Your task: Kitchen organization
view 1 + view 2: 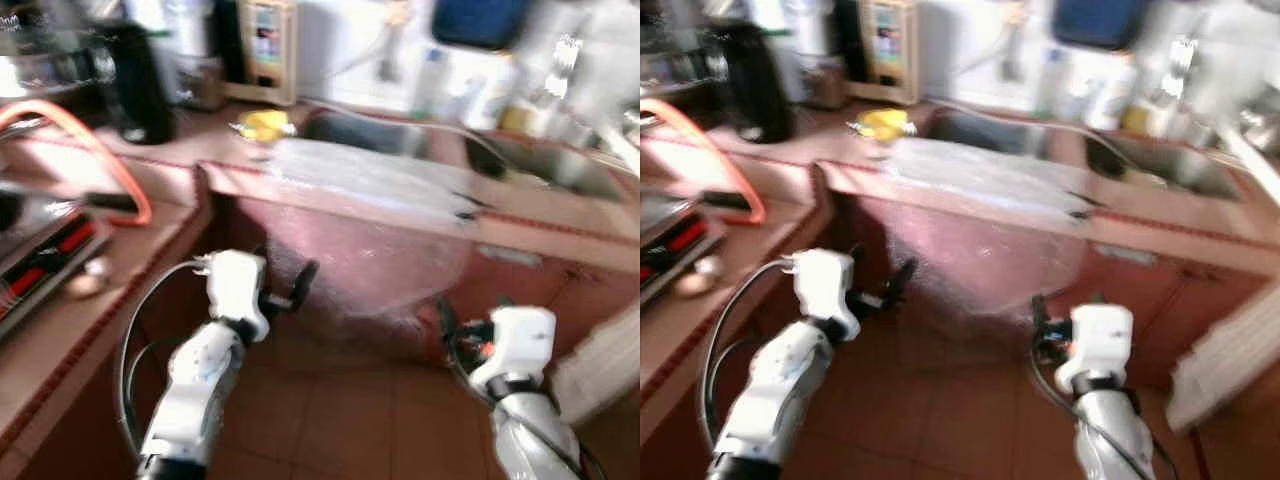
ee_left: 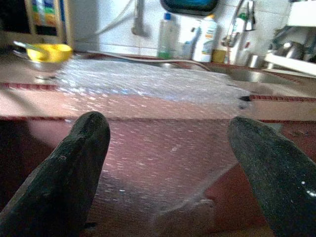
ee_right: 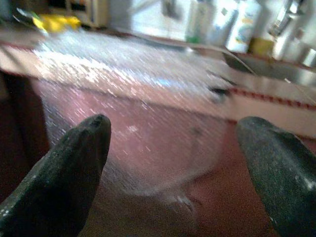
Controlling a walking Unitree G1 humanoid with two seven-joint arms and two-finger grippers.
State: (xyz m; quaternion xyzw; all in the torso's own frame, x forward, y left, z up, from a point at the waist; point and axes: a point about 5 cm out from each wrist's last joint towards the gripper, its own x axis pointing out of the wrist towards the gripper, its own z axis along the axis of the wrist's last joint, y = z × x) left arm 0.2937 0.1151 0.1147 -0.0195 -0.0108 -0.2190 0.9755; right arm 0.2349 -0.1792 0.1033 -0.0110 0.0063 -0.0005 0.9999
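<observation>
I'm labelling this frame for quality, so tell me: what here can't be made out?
- Bottles behind the sink: motion blur in the left eye view, labels unreadable.
- Cabinet front under the counter: veiled by the hanging bubble wrap.
- Bowl: contents too small, left wrist view.
- Right tool: fingers blurred in the right eye view.

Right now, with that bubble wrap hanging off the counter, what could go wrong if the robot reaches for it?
The bubble wrap hangs over the counter edge, so a tug might drag it all to the floor. Its top end lies near the yellow bowl, which could get pulled along. Both the left end effector and right end effector are open and in front of the counter; the head views are blurred, so aim may be off.
</observation>
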